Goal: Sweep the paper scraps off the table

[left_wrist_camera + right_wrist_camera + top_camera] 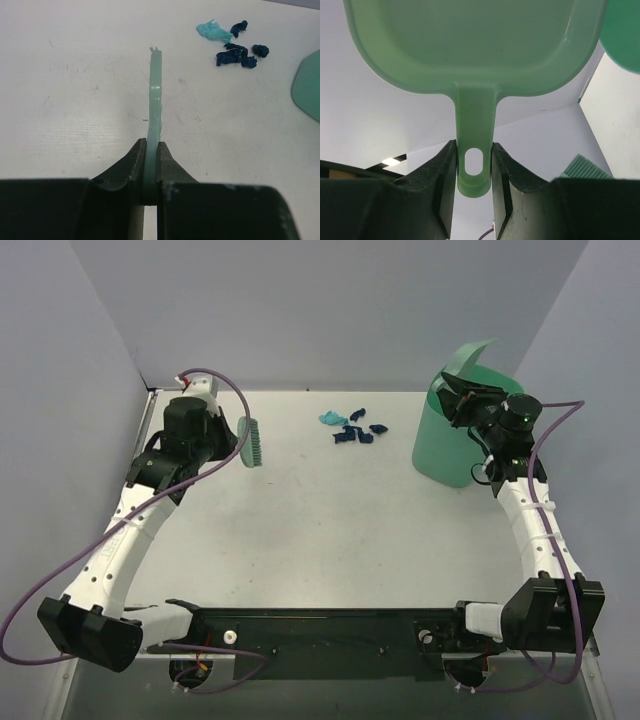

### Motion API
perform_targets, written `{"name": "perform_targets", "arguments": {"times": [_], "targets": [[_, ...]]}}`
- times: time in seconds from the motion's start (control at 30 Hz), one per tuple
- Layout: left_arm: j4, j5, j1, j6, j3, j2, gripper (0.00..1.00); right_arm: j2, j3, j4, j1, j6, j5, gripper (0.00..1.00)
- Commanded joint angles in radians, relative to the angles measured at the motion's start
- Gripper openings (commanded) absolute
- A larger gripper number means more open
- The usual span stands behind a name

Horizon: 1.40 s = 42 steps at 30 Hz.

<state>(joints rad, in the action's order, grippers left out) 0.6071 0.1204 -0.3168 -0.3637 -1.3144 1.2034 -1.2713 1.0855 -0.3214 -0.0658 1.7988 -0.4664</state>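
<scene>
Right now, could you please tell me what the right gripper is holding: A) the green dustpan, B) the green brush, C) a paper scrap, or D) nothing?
A: the right gripper is shut on the handle of the green dustpan; the green brush sits in the left gripper.

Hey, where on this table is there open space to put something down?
The table is bare across its middle and near half, nearer than the brush, scraps and green bin. A smaller bare gap lies between brush and scraps. Crowded: the far right, where the bin stands.
</scene>
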Motion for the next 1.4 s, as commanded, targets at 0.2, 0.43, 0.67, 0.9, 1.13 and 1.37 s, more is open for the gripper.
{"name": "perform_targets", "arguments": {"times": [0.2, 0.43, 0.67, 0.9, 1.13, 1.37], "targets": [[-0.303, -0.064, -0.071, -0.179, -0.079, 0.119, 0.0, 0.092, 0.095, 0.075, 0.007, -0.186, -0.006, 0.0], [-0.717, -0.12, -0.102, -0.409, -0.049, 0.284, 0.0, 0.118, 0.263, 0.388, 0.052, -0.587, -0.003, 0.0], [-0.923, -0.156, -0.148, -0.563, -0.2, 0.629, 0.0, 0.138, 0.389, 0.646, 0.17, -0.926, 0.116, 0.0], [-1.149, -0.145, -0.157, -0.747, -0.308, 0.934, 0.0, 0.165, 0.409, 0.765, 0.256, -1.064, 0.187, 0.0], [-1.216, -0.128, -0.18, -0.883, -0.393, 1.108, 0.0, 0.168, 0.389, 0.797, 0.288, -1.118, 0.239, 0.0], [-1.056, -0.042, -0.2, -0.971, -0.428, 1.168, 0.0, 0.162, 0.363, 0.785, 0.304, -1.132, 0.259, 0.0]]}}
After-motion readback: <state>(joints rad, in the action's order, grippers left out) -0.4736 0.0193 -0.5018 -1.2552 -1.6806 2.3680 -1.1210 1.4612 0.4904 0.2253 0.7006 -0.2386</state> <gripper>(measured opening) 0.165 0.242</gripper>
